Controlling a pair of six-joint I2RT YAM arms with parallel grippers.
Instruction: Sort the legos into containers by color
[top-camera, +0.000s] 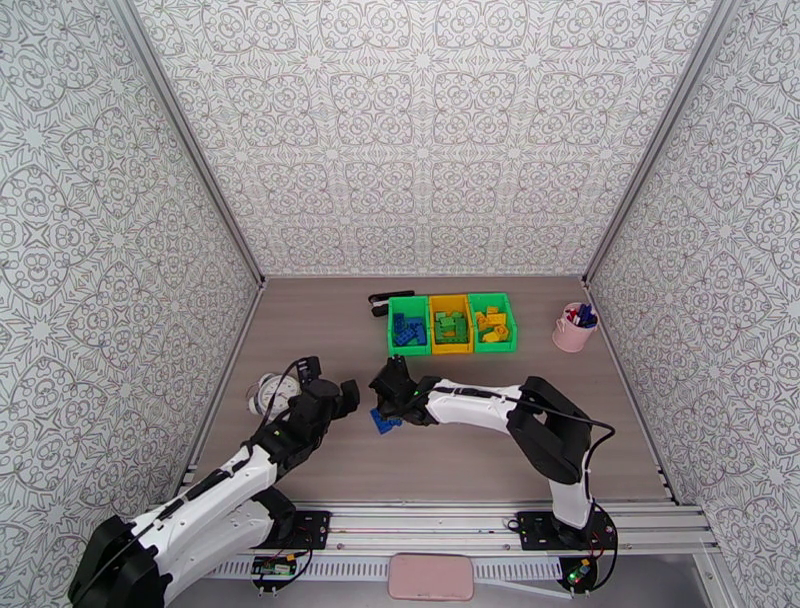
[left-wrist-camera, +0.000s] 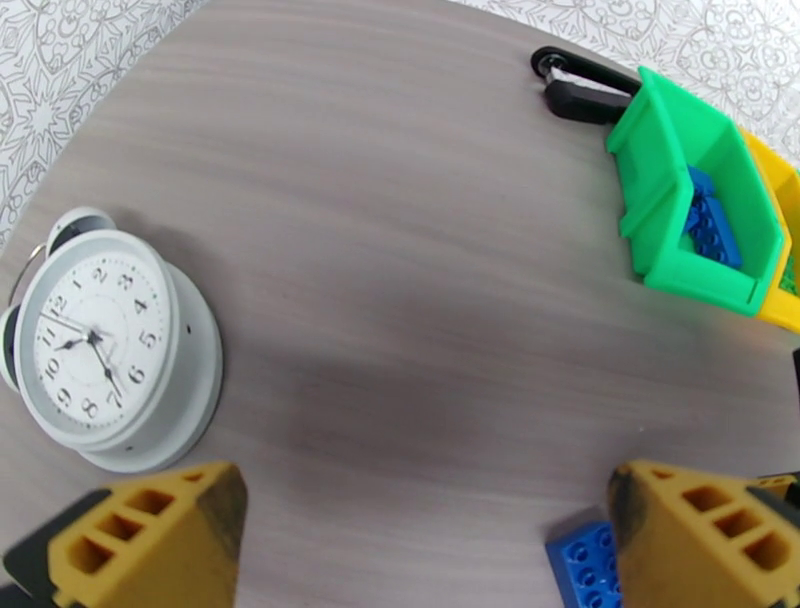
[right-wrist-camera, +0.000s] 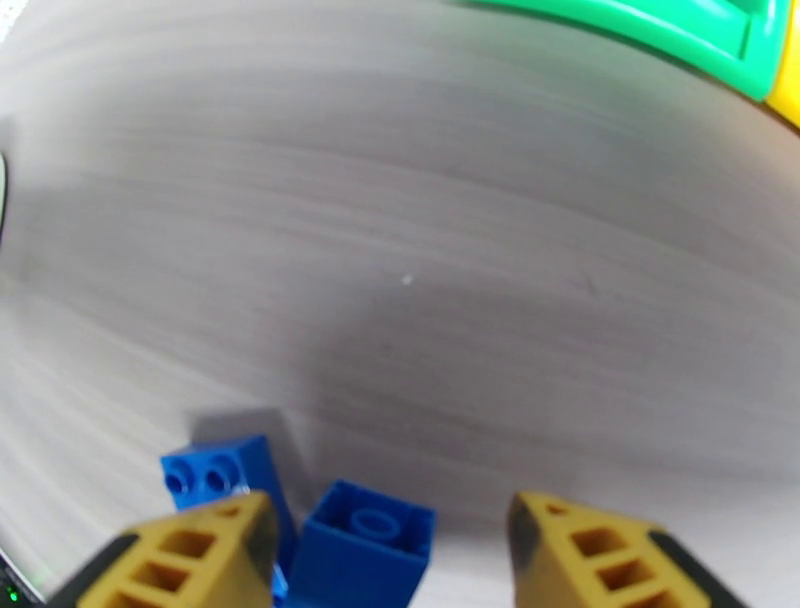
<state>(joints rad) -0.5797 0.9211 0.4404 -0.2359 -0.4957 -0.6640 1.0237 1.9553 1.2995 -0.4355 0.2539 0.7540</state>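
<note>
Two blue legos lie together on the table (top-camera: 384, 422). In the right wrist view one studded blue brick (right-wrist-camera: 225, 480) sits beside my left finger (right-wrist-camera: 190, 555). A second blue brick (right-wrist-camera: 370, 545), hollow side up, lies between the fingers of my right gripper (right-wrist-camera: 395, 560), which is open around it. My right gripper (top-camera: 383, 410) hovers just over them. My left gripper (top-camera: 343, 393) is open and empty (left-wrist-camera: 425, 545), with a blue brick (left-wrist-camera: 585, 565) by its right finger (left-wrist-camera: 700, 535). The containers stand in a row: a green bin (top-camera: 408, 345) with blue legos, a yellow bin (top-camera: 450, 347) with green ones, and a green bin (top-camera: 493, 345) with yellow ones.
A white alarm clock (top-camera: 272, 393) (left-wrist-camera: 100, 365) lies left of my left gripper. A black stapler-like object (top-camera: 382, 303) (left-wrist-camera: 580, 90) sits behind the left green bin (left-wrist-camera: 690, 265). A pink cup with pens (top-camera: 574, 328) stands at the right. Patterned walls enclose the table.
</note>
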